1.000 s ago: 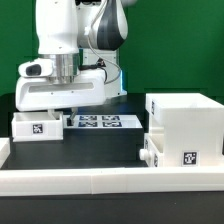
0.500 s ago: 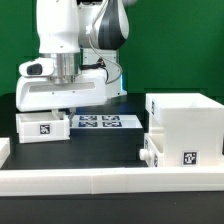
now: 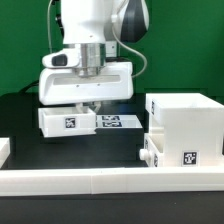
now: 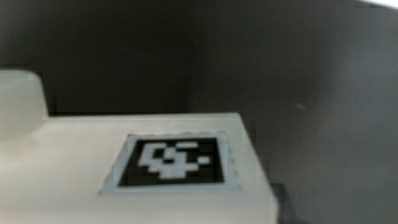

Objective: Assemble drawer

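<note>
Arm: white Panda, standing over the middle of the black table (image 3: 20, 120), wrist pointing straight down.

Gripper (image 3: 84, 106): directly above a small tray, its fingertips hidden behind the tray's top edge. Fingers appear closed on the tray's wall, though the contact itself cannot be seen; the tray's base sits a little above the table surface.

Tray (image 3: 68, 121): white box, upright, tag facing the camera, toward the exterior view's left of centre. In the wrist view its white surface and a black-and-white tag (image 4: 173, 161) fill the lower part of the frame, blurred, with dark table behind.

Marker board (image 3: 118, 123): flat on the table just behind and to the exterior view's right of the tray, partly covered by it.

Casing (image 3: 186, 122): large white cube-like box at the exterior view's right, upright, open top, one tag low on its front face. Well apart from the held tray.

Second tray (image 3: 150, 152): small white piece touching the casing's lower left side, with a small knob showing.

Rail (image 3: 110, 178): long low white bar across the front part of the table, in front of the casing.
</note>
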Controlling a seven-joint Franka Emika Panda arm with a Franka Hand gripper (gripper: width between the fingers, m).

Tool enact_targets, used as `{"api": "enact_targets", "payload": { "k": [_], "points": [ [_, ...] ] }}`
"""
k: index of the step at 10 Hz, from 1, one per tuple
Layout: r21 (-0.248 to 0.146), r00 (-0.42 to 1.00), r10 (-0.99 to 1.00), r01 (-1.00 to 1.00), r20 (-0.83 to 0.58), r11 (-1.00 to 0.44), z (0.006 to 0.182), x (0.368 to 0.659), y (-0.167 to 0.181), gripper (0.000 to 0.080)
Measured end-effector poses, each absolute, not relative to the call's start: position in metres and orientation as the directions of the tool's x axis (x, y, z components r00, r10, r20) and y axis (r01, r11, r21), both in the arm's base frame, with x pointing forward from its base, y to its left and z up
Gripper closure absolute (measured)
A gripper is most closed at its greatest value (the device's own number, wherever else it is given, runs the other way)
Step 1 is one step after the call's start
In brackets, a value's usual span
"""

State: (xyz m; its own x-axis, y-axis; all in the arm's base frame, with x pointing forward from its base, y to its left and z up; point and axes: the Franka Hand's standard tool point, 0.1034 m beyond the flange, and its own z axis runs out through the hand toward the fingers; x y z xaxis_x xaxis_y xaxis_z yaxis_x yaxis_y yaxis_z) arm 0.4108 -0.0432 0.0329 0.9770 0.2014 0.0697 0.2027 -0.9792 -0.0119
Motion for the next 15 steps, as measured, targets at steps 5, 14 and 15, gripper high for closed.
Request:
{"api": "enact_targets", "payload": {
  "k": [5, 14, 15],
  "points": [
    [0.000, 0.935, 0.343, 0.344, 0.085, -0.939, 0.037, 0.423, -0.019, 0.0757],
    [0.022, 0.397, 0.918, 0.917, 0.016, -0.397, 0.045, 0.449, -0.050, 0.0757],
    [0.019, 0.337, 0.941, 0.941, 0.013, -0.337, 0.045, 0.450, -0.050, 0.0757]
  ]
}}
